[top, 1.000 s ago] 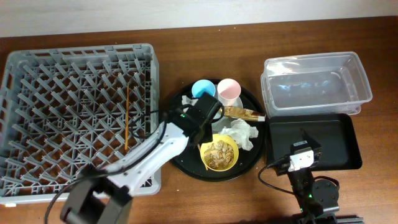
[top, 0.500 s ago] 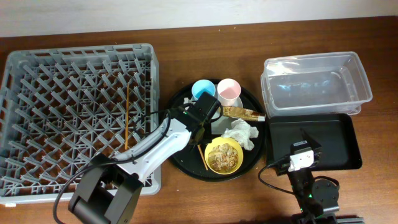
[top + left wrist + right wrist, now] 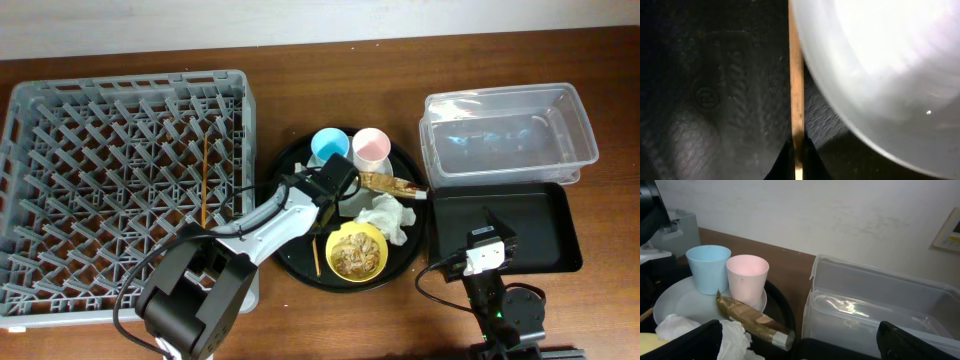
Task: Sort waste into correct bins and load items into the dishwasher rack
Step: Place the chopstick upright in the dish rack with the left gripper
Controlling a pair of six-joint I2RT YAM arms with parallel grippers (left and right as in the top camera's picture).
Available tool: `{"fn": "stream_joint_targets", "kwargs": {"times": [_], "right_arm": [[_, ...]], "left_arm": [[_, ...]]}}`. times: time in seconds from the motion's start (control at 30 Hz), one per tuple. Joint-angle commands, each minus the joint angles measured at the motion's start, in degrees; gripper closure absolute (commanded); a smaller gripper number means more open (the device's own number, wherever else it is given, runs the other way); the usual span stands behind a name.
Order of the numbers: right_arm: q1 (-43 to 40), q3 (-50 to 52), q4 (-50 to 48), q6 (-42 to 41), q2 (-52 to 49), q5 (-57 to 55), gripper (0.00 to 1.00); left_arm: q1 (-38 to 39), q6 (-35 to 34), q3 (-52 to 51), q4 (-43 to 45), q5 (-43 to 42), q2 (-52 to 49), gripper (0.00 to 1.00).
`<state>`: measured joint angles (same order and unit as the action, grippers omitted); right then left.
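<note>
My left gripper (image 3: 323, 205) is down on the large round black tray (image 3: 293, 250), shut on a wooden chopstick (image 3: 314, 256). In the left wrist view the fingertips (image 3: 797, 161) pinch the chopstick (image 3: 796, 75) beside the pale plate (image 3: 880, 65). A second chopstick (image 3: 204, 180) lies in the grey rack (image 3: 120, 100). The blue cup (image 3: 327, 144), pink cup (image 3: 370, 146), gold-brown wrapper (image 3: 390, 183), white napkin (image 3: 390, 215) and yellow bowl (image 3: 356, 253) of food scraps are on the round tray. My right gripper (image 3: 490, 250) is open and empty over the black rectangular tray (image 3: 540, 215).
The clear tub (image 3: 508, 135) stands behind the black rectangular tray at the right. The right wrist view shows the blue cup (image 3: 707, 265), pink cup (image 3: 746, 277), wrapper (image 3: 752, 320) and tub (image 3: 880, 310). Bare brown table lies between rack, round tray and bins.
My left arm has swung its lower links toward the right and its gripper has settled lower on the round tray. The chopstick there has shifted slightly left. The right arm has not moved.
</note>
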<state>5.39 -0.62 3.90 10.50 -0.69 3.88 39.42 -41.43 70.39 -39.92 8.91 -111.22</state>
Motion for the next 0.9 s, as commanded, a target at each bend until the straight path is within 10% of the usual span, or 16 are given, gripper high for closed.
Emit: {"fn": "stream_joint_targets", "kwargs": {"times": [0.0, 0.27, 0.63, 0.87], "right_arm": [[-0.26, 0.31, 0.26, -0.50, 0.33, -0.28, 0.01], [-0.26, 0.31, 0.24, -0.50, 0.33, -0.28, 0.01], [-0.26, 0.31, 0.26, -0.50, 0.33, -0.28, 0.01], [-0.26, 0.31, 0.26, -0.50, 0.33, -0.28, 0.01]], "left_arm": [[-0.98, 0.24, 0.76, -4.81, 7.52, 6.32, 0.99], [-17.64, 29.57, 1.05, -7.34, 10.56, 28.22, 1.00], [-24.59, 24.37, 0.90, -4.48, 10.38, 10.82, 0.99], [-24.59, 24.37, 0.92, -4.50, 10.38, 10.93, 0.80]]}}
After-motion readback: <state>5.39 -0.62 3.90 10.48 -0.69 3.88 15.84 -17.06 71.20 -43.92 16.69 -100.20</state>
